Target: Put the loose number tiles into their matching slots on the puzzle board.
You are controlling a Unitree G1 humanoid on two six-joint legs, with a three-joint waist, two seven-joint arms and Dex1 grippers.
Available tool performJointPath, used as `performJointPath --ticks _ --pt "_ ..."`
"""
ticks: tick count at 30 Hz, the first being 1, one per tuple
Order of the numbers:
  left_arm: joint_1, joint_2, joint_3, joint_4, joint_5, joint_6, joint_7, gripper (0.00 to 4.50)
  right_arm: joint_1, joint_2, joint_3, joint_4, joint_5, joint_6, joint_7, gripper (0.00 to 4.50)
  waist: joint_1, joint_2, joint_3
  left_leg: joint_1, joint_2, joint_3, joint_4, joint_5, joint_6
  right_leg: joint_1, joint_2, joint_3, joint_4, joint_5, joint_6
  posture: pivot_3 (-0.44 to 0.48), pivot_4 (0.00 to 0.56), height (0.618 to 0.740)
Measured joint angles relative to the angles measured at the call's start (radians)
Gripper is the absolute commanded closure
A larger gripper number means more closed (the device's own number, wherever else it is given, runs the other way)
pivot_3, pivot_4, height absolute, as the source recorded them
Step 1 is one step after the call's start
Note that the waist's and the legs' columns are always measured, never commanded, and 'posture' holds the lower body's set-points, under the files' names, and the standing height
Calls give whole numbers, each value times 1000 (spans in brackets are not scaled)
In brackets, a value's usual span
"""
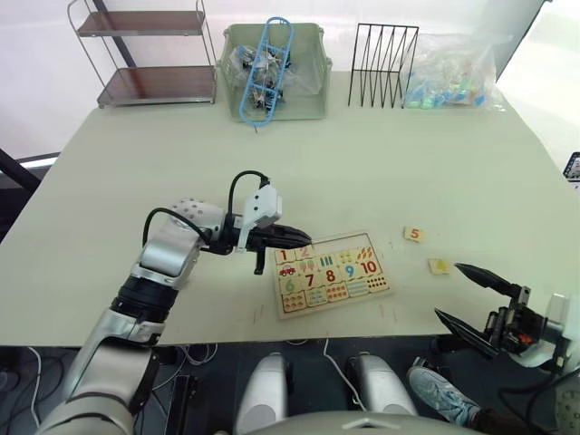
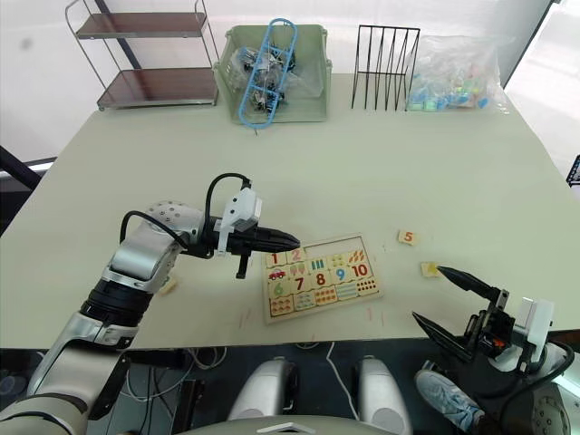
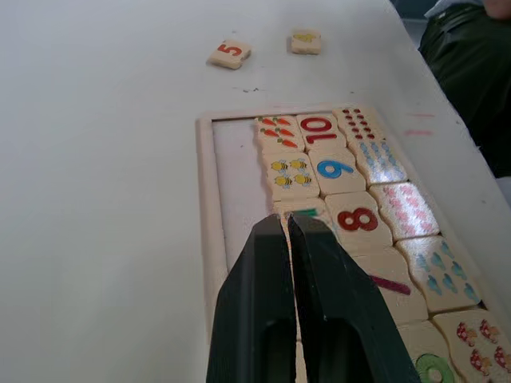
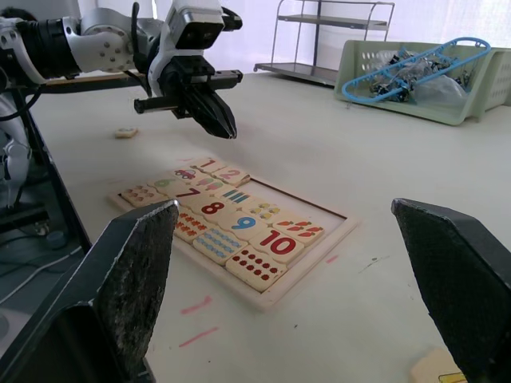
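Right claw (image 1: 467, 292) sits nearest the camera, at the near right edge of the surface (image 1: 381, 163), with its two black fingers spread wide apart and nothing between them. Just beyond its upper fingertip lies one loose tile (image 1: 439, 265) with a yellow mark; the digit cannot be read. Slightly farther and to the left lies the 5 tile (image 1: 414, 234), apart from the first tile and from the board.

Puzzle board (image 1: 331, 273) lies flat near the front edge of the surface, between the two claws. Its rows show numbers 6 to 10 and counting pictures. The 1 tile (image 1: 285, 256) and the 2 tile (image 1: 304, 252) sit in the far row at the board's left end; the remaining slots (image 3: 235, 171) of that row are bare wood.

Left claw (image 1: 302, 237) hovers over the board's far left corner, fingers pressed together and gripping nothing.

At the far edge stand a metal shelf rack (image 1: 145, 54), a green bin (image 1: 274, 68) with a blue hanger (image 1: 265, 68), a black wire rack (image 1: 382, 65) and a clear bag (image 1: 450, 72).
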Motion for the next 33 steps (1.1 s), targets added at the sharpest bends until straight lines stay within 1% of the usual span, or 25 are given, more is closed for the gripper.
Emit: performJointPath --ticks 5,10,16,19,22,25,27,28,31,33 --pt "15 -12 -19 51 53 -61 8 4370 14 -4 -8 0 5 0 -1 0 0 0 0 0 0 0 0 0 0 0 0 0 0 0 0 0 150 740" --pt "-2 -44 -46 126 108 -101 31 4370 26 -3 -8 -5 5 0 -10 0 0 0 0 0 0 0 0 0 0 0 0 0 0 0 0 0 150 740" --pt "-3 -36 -52 135 134 -149 9 4370 31 -3 -8 -10 4 0 -12 0 -2 0 0 0 0 0 0 0 0 0 0 0 0 0 0 0 150 740" --pt "-3 -43 -46 137 133 -138 18 4370 31 -3 -8 -10 4 0 -14 0 -2 0 0 0 0 0 0 0 0 0 0 0 0 0 0 0 150 740" --pt "-1 -61 -33 134 107 -99 24 4370 31 -3 -8 -10 3 0 -20 0 -2 0 0 0 0 0 0 0 0 0 0 0 0 0 0 0 150 740" --pt "9 -80 10 94 38 -10 38 4370 27 -3 -8 -10 2 1 -35 0 -3 0 0 0 0 -1 0 0 0 0 0 0 0 0 0 0 150 740" --pt "14 -84 50 55 -13 34 44 4370 25 -4 -8 -8 -1 5 -49 0 -3 0 0 0 0 -1 0 0 0 0 0 0 0 0 0 0 150 740" --pt "20 -88 88 20 -56 43 50 4370 21 -4 -9 -2 -3 14 -61 0 -4 0 0 0 0 -1 0 0 0 0 0 0 0 0 0 0 150 740" --pt "47 -90 173 -30 -105 26 92 4370 11 -4 -11 11 -4 27 -85 0 -5 1 0 0 0 -1 0 0 0 0 0 0 0 0 0 0 150 740" --pt "67 -86 221 -44 -128 48 133 4370 3 -7 -11 29 -5 37 -93 0 -4 1 0 0 0 -1 0 0 0 0 0 0 0 0 0 0 150 740"
